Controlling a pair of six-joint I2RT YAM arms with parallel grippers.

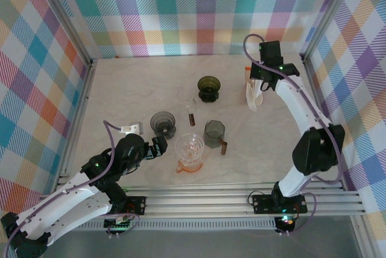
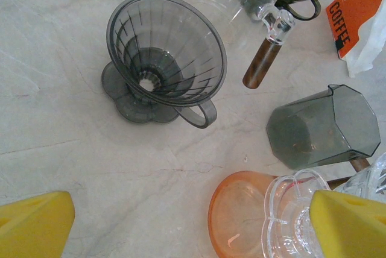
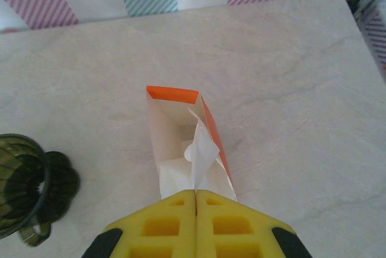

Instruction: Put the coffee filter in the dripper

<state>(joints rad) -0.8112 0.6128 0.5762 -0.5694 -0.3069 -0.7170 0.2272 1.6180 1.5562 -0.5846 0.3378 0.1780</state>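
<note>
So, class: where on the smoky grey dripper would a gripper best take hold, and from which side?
Probably the loop handle of the grey dripper, from above. It stands upright, its cone wide and sloped, hard to pinch; the handle juts sideways with bare table around it.

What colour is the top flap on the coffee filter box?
Orange. The flap shows best in the right wrist view.
</note>
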